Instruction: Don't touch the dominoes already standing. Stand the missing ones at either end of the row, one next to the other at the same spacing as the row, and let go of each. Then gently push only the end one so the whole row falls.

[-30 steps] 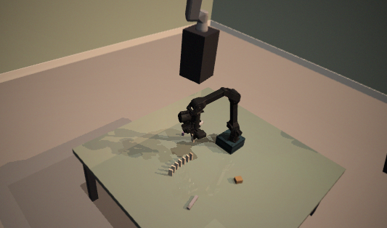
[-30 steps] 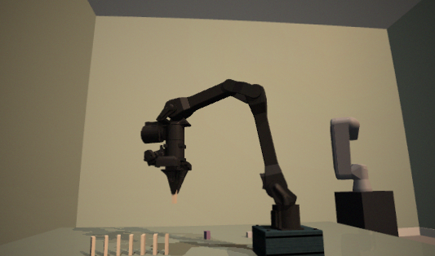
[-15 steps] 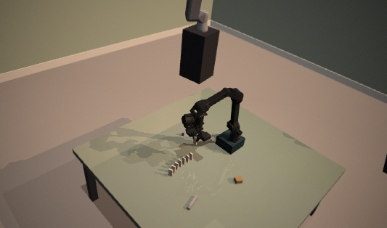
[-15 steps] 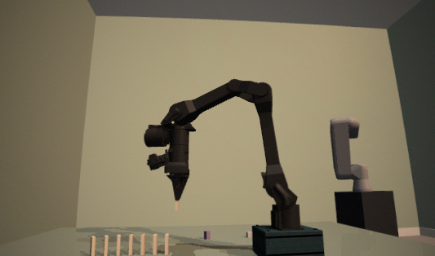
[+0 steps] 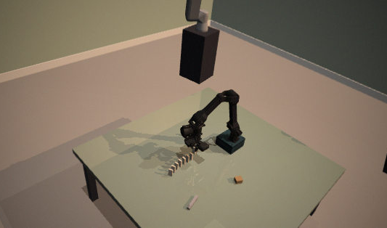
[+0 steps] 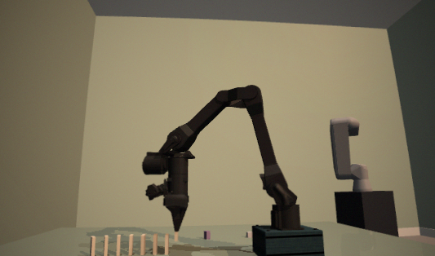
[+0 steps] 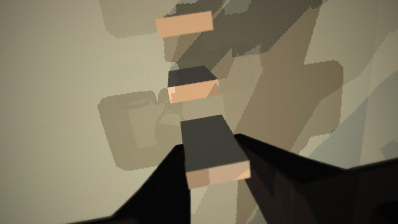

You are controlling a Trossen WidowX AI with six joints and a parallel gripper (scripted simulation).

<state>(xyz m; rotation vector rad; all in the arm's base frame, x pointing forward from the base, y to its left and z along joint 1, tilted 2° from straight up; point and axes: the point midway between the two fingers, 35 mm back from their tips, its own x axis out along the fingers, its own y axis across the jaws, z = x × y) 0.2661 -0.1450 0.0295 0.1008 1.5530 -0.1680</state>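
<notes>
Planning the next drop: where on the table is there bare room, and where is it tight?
Bare room: between the row and the flat grey block; also past the orange cube toward the table edge. Tight: the row's near-base end, where the gripper holds a domino beside the arm base.

I count seven standing dominoes (image 6: pixel 130 244) in the row, one held domino (image 7: pixel 215 150) in my pincer (image 6: pixel 177 228), and one flat domino (image 5: pixel 192 202) on the tabletop (image 5: pixel 281 174). There is also one orange block (image 5: pixel 238 179) and one purple cube (image 6: pixel 207 234).
</notes>
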